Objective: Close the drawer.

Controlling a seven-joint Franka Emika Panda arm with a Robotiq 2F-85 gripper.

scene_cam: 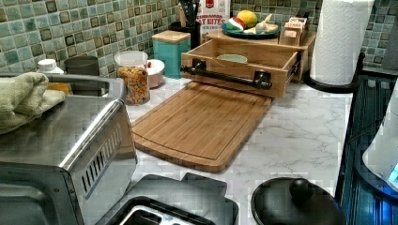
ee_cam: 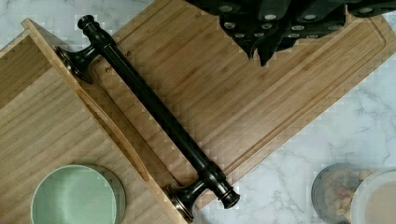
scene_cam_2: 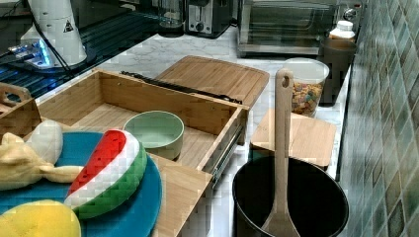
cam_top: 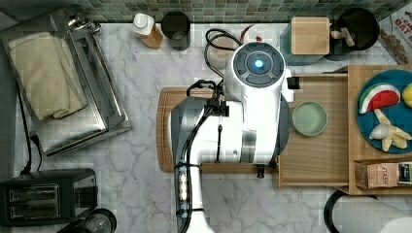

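The drawer stood pulled out of its bamboo stand near the counter's tiled back edge, a green bowl inside it. Its black bar handle hung over the cutting board. The gripper hovered above that board, apart from the handle; its jaws were narrow

The drawer stands pulled out over the cutting board, a bowl inside.
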